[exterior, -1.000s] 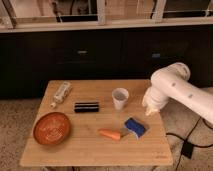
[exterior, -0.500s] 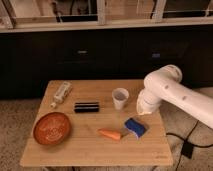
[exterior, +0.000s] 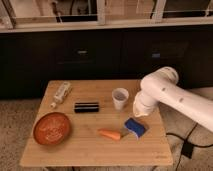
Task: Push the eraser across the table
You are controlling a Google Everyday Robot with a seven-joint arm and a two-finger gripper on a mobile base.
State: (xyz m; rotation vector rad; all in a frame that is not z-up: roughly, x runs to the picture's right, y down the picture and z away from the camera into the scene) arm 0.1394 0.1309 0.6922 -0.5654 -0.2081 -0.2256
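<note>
The eraser (exterior: 86,106), a flat black bar, lies on the wooden table (exterior: 100,152) left of centre, its long side running left to right. My white arm comes in from the right, and its gripper (exterior: 139,113) hangs low at the arm's end, just above the blue pad and right of the paper cup. It is well to the right of the eraser, with the cup between them, and touches neither. The bulky wrist hides most of the gripper.
A white paper cup (exterior: 120,98) stands right of the eraser. A blue pad with a yellow edge (exterior: 136,126) and a carrot (exterior: 109,134) lie near the front. An orange bowl (exterior: 51,128) sits front left and a plastic bottle (exterior: 61,93) lies back left.
The arm has swung left and lower over the table's right side, bringing the gripper closer to the cup and the blue pad. The eraser has not moved.
</note>
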